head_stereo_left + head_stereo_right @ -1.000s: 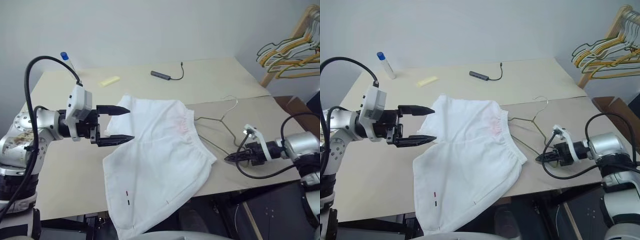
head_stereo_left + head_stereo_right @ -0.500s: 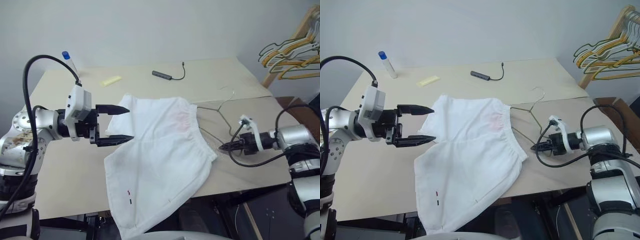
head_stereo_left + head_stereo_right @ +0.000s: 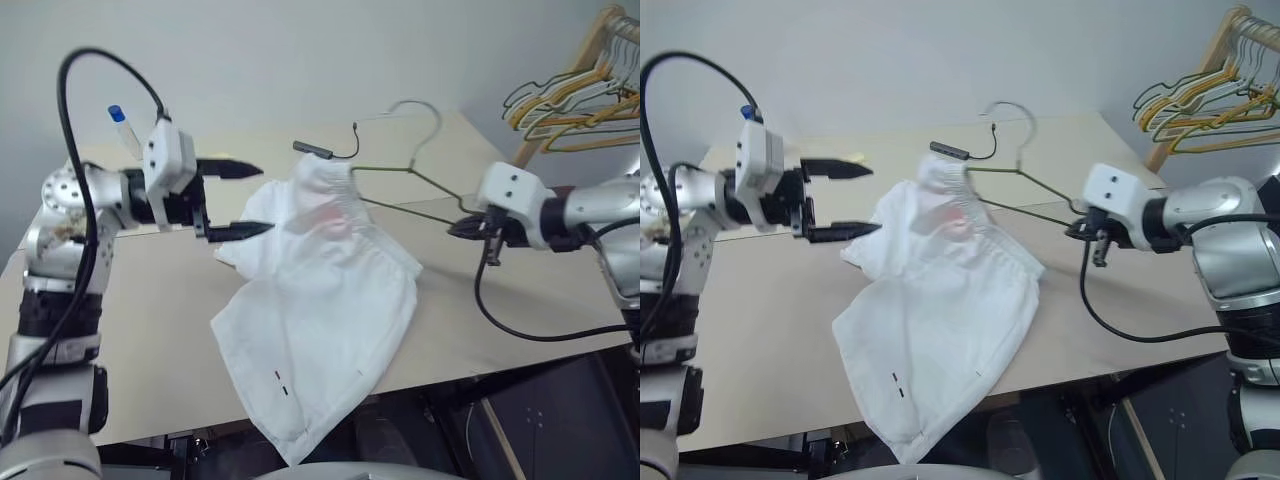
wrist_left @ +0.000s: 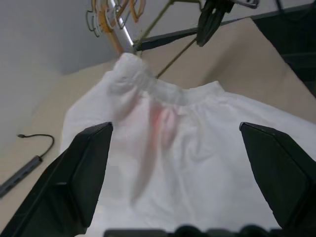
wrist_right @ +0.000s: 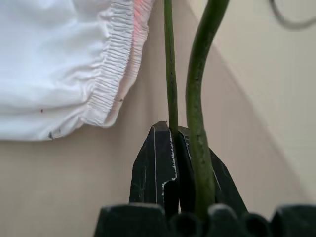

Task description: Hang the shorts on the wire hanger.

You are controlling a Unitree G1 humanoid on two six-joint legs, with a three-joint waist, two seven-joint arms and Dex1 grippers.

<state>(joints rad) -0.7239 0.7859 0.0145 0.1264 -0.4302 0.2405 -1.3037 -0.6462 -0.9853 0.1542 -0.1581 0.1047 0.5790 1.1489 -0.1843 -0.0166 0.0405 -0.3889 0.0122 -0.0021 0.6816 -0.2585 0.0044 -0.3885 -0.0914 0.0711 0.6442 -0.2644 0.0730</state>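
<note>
The right gripper [image 3: 462,228] has its jaws clamped on the wire hanger [image 3: 402,186] at one lower corner, the thin olive-grey wire running out from between the black fingers [image 5: 157,168] in the right wrist view. The hanger is held up off the worktop [image 3: 150,330], tilted, with its curved hook [image 3: 425,108] uppermost against the wall. Its far end is tucked inside the waistband of the shorts [image 3: 320,300], so the gathered elastic (with the pinkish-red trim showing through the cloth) is bunched up and raised at that end. The rest of the white shorts trails down across the worktop, and one leg hangs over the front edge; two tiny marks, one dark and one red [image 3: 281,382], sit near that hem.

The left gripper [image 3: 245,200] is beside the raised waistband with its jaws wide apart and nothing between them, the lower fingertip close to the cloth; whether it touches I cannot tell.

Behind the shorts a dark adapter with a short cable [image 3: 325,151] lies on the worktop, and a blue-capped tube [image 3: 122,128] stands at the far left. A bunch of yellow, green and white hangers [image 3: 570,95] hangs on a wooden rack at the right.
</note>
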